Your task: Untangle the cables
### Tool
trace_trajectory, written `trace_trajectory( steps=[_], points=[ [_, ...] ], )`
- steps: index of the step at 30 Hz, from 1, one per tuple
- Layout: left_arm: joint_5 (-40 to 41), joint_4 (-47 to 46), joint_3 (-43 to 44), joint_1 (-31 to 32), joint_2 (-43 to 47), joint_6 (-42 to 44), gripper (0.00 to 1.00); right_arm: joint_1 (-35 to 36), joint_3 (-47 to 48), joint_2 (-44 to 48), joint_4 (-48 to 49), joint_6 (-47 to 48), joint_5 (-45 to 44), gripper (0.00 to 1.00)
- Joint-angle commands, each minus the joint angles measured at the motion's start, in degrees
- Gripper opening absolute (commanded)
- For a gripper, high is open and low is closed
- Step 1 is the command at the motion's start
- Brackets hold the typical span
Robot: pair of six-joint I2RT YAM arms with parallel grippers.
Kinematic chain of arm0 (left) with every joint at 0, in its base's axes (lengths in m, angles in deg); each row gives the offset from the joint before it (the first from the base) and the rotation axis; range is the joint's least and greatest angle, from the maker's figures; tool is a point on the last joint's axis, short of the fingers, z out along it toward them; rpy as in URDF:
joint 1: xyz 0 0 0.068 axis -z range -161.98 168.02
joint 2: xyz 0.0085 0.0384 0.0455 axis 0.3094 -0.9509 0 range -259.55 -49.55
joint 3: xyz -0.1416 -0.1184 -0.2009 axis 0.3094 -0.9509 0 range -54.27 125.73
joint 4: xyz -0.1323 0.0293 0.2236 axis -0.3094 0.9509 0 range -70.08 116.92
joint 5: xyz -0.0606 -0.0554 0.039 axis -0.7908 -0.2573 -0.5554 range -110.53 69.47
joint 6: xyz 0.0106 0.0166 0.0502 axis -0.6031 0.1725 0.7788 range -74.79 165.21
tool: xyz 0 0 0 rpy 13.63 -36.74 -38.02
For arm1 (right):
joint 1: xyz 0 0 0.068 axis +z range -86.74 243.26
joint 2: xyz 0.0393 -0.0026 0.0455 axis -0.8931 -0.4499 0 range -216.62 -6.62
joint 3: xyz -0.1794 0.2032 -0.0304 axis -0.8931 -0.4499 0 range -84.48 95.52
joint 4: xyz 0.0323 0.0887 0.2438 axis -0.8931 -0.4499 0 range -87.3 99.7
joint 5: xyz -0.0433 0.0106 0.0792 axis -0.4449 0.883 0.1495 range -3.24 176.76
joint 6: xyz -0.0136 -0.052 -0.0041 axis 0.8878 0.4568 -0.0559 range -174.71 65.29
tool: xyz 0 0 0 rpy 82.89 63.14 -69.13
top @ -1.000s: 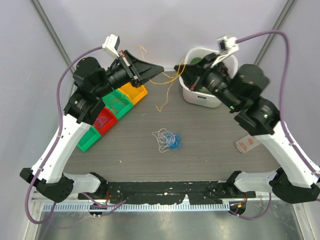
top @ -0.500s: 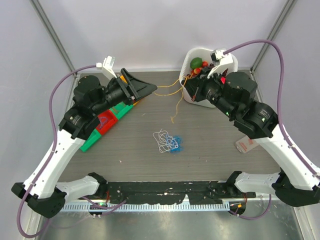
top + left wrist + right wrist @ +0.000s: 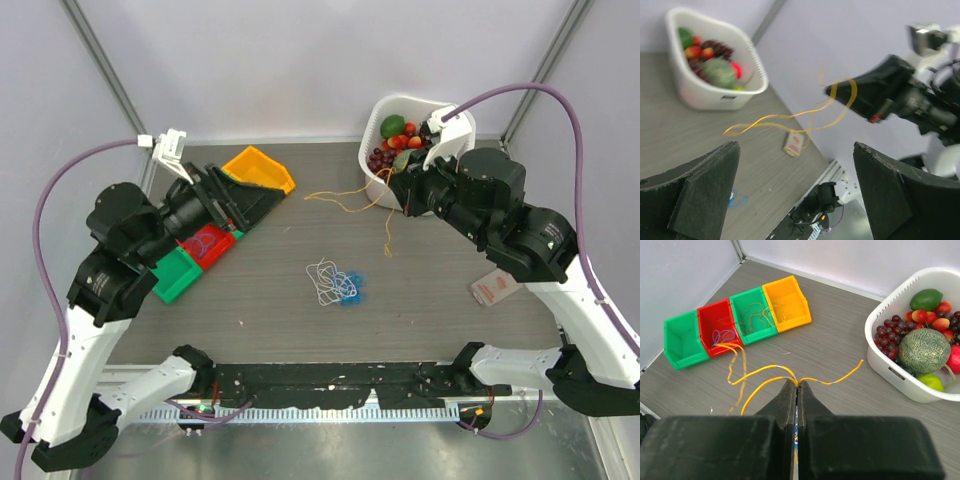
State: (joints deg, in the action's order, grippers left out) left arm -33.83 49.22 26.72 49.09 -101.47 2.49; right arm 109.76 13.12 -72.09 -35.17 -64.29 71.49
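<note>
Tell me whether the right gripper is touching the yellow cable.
Touching. The right wrist view shows the right gripper shut, its fingertips pinching the yellow cable, whose strands trail out to both sides.

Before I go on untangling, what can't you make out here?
Blue-white bunch, top view: how strands cross, too small.
Same bunch, left wrist view: behind a finger; only a blue loop shows.
Second green bin, top view: mostly under the open left gripper.
</note>
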Motion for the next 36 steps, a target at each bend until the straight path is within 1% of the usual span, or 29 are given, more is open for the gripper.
trace_trajectory(
  steps=[1,3,7,10,13,14,16,17,20,22,23,25,26,27,29,30,31,33,34,36],
  points=[
    [-13.5,-9.62,6.18,2.58,-7.92,11.49,1.0,0.08,4.44,-0.62,-3.04,2.03,4.96,0.01],
    [-14.73,-9.17,8.12,6.09,-10.82,17.2,1.0,0.08,4.7,-0.88,-3.04,0.97,7.52,0.01],
    [-17.19,-2.86,13.57,12.68,-17.76,26.53,1.0,0.08,5.05,-1.85,-2.25,-2.8,11.04,0.01],
    [-15.8,-2.49,15.16,14.98,-20.93,28.48,1.0,0.17,5.84,-2.99,-1.46,-5.52,14.29,0.01],
    [-12.55,-3.11,15.34,15.69,-22.87,28.74,1.0,0.08,5.32,-2.91,0.21,-6.76,14.39,0.01],
    [-12.63,-3.11,15.51,15.69,-23.48,28.92,0.98,0.08,5.23,-2.91,0.39,-7.2,14.39,0.01],
    [-12.19,-3.02,15.6,15.95,-24.45,28.49,0.9,0.17,5.23,-3.08,0.83,-7.99,14.39,0.01],
    [-11.93,-3.11,15.51,15.86,-24.72,28.05,0.83,0.08,5.23,-3.08,1.35,-8.25,16.39,0.01],
    [-9.74,-3.63,14.55,16.04,-24.81,26.64,0.55,0.08,5.05,-3.17,2.84,-10.1,16.5,0.01],
    [-8.07,-6.08,12.8,15.95,-24.11,24.28,0.5,0.17,4.53,-3.26,4.16,-11.85,16.5,0.01],
    [-7.1,-7.75,11.48,16.04,-23.58,22.78,0.51,0.17,4.0,-3.35,4.52,-13.43,17.11,0.01],
    [-5.69,-13.8,8.06,16.04,-22.61,19.53,0.66,0.08,2.6,-3.26,6.53,-16.5,17.72,0.01],
    [-5.77,-16.09,6.65,15.95,-22.09,18.12,0.67,0.17,1.98,-3.08,8.19,-17.48,17.81,0.01],
    [-5.69,-17.77,5.77,16.04,-22.0,17.07,0.64,0.17,0.59,-2.39,9.34,-20.01,17.38,0.01],
    [-5.42,-18.93,5.14,16.04,-22.17,15.39,0.52,0.17,-2.83,-0.63,12.59,-23.96,15.81,0.01],
    [-5.86,-18.84,5.14,16.04,-22.52,14.95,0.47,0.08,-3.73,-0.19,14.95,-25.29,15.45,0.01],
    [-6.56,-18.49,5.23,16.04,-22.87,14.86,0.41,0.17,-5.82,1.12,16.11,-28.53,13.35,0.01],
    [-7.0,-17.35,5.41,16.04,-23.4,14.51,0.3,0.17,-8.9,2.97,21.19,-33.62,12.63,0.01],
    [-7.0,-17.0,5.41,16.04,-23.31,14.51,0.23,0.17,-10.05,4.03,22.52,-36.88,12.72,0.01],
    [-6.57,-16.21,5.06,16.04,-23.23,14.33,0.03,0.08,-14.34,5.69,26.39,-42.5,13.24,0.01]
  ],
)
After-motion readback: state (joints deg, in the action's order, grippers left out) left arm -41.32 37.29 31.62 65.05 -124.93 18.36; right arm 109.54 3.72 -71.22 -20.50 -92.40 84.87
